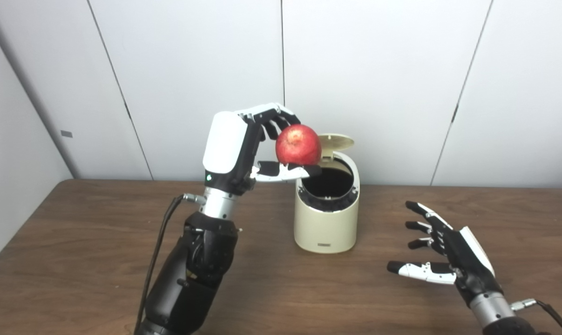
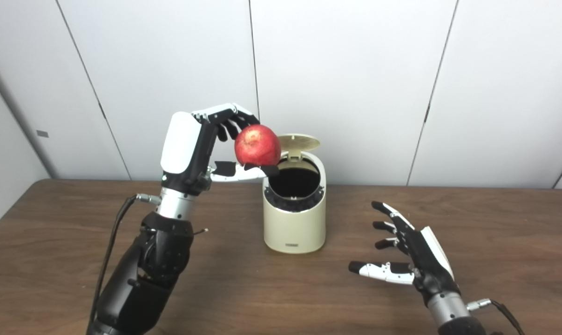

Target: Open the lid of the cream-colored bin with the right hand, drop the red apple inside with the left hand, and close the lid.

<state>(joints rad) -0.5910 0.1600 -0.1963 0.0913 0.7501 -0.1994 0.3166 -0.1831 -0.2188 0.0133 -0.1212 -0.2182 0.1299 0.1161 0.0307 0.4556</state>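
Brown wood-grain worktop (image 1: 99, 260) against a pale panelled wall (image 1: 378, 70). Cream-colored bin (image 1: 326, 223) stands upright near the middle of the worktop, small dark label low on its front. Its lid (image 1: 336, 141) is up, hinged at the back and tipped rearward, round underside facing forward; the dark mouth of the bin is open to view. Left hand (image 1: 243, 144) raised well above the worktop, white back-plate facing the camera, forearm rising steeply from the lower left with a black cable (image 1: 157, 251) trailing beside it. Its fingers (image 1: 274, 114) curl over the top of the red apple (image 1: 298, 144) while the thumb presses from beneath, so the apple is pinched between them. Apple sits in the air at the bin's upper left rim, partly overlapping the rim edge in both views, above the level of the opening and in front of the raised lid; whether it is directly over the mouth cannot be told. Right hand (image 2: 411, 253) low at the right, near the worktop and apart from the bin, palm turned toward the bin, fingers spread wide and thumb stretched out to the left, holding nothing.
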